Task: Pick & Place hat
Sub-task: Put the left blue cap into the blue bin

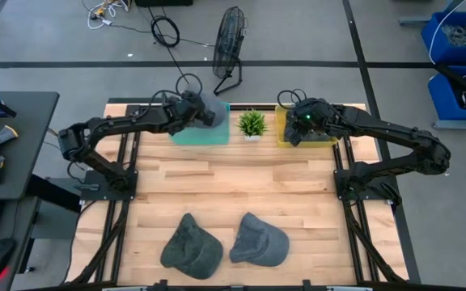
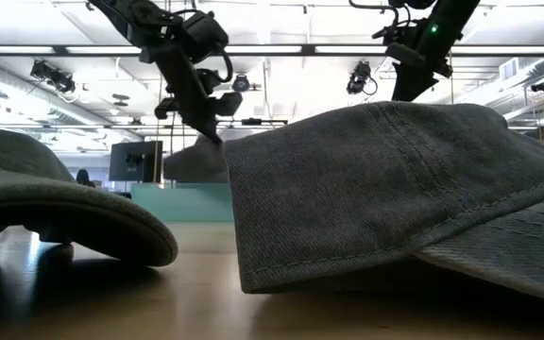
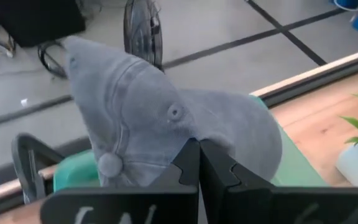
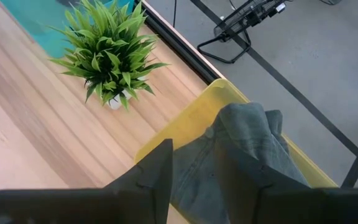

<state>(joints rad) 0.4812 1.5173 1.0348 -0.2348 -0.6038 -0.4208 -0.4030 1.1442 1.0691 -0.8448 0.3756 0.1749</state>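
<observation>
Left hand (image 3: 197, 163) pinched on grey hat (image 3: 166, 124).

The gray hat (image 3: 166, 124) pinched in the left gripper (image 3: 199, 163) is soft, matt cloth with a faded, washed look, a stitched eyelet and a cloth-covered button. The left gripper's fingers are matt black plastic. The two hats (image 1: 191, 246) (image 1: 260, 240) on the table show a fine woven twill with visible seams. The table (image 1: 241, 182) is pale, smooth wood with a slight sheen. The yellow tray (image 4: 185, 121) looks like smooth plastic, and the fan (image 1: 229, 44) is dark wire metal.
</observation>
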